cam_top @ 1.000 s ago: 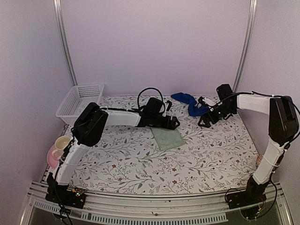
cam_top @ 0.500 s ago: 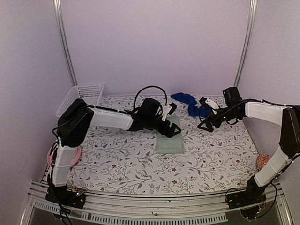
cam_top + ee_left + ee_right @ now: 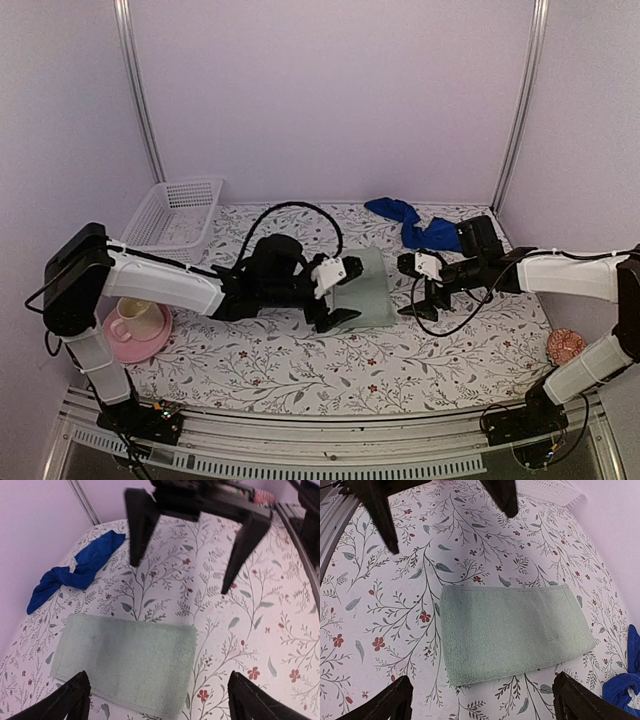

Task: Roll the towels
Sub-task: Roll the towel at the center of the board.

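lying flat near the middle of the table [image 3: 260, 362], the green towel [image 3: 368, 292] is a folded rectangle, not rolled. the left gripper [image 3: 338, 294] is at the towel's 9 o'clock edge with its jaws spread wide, one finger toward 12 o'clock and the other toward 6. it holds nothing, and i cannot tell if it touches the cloth. the right gripper [image 3: 412, 287] faces it from 3 o'clock, just beside the towel and apart from it, jaws also wide and empty. each wrist view shows the green towel ahead between its own fingers, with the other gripper's fingers beyond. the blue towel [image 3: 410, 225] lies crumpled at 1 o'clock from the green one, near the back wall and apart from both grippers. a white basket [image 3: 175, 210] sits at 10 o'clock. a cup [image 3: 132, 315] stands on a pink saucer [image 3: 145, 342] at 8 o'clock.
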Robot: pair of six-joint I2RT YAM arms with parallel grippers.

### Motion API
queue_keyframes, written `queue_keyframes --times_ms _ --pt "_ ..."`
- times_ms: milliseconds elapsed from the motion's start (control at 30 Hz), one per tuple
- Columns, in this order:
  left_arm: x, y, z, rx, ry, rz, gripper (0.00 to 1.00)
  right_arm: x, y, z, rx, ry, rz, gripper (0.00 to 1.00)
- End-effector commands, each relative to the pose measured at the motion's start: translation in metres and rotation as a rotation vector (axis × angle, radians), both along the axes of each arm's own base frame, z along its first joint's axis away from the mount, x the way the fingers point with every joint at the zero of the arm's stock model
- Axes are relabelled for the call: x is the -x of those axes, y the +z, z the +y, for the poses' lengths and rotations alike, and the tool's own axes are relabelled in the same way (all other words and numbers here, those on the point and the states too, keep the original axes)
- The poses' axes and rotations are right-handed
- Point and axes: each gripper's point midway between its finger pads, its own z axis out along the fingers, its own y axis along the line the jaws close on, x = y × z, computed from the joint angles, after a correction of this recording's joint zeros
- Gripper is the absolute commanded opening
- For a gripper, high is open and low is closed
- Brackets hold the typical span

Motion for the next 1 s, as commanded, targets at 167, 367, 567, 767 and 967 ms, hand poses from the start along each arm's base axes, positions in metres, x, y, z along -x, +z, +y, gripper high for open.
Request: queue_keyframes --times_ms 167,367,567,767,967 --pt "0.027 -0.08 -0.006 -0.347 -0.108 -0.195 0.86 -0.019 -0.009 0.001 0.067 -0.054 -0.032 0.99" --pt "0.021 -0.1 -0.001 -0.435 -0.085 -0.238 0.75 -0.025 -0.001 -0.003 0.077 -0.092 -0.058 0.99" --pt "0.013 -0.116 0.004 -0.49 -0.061 -0.273 0.66 -0.028 0.009 -0.006 0.064 -0.114 -0.07 0.99" --pt "0.006 -0.137 0.005 -0.543 -0.046 -0.294 0.54 -0.031 0.016 -0.013 0.047 -0.128 -0.078 0.99" --pt "-0.001 -0.151 0.006 -0.572 -0.022 -0.302 0.47 -0.028 0.017 -0.019 0.033 -0.116 -0.08 0.99"
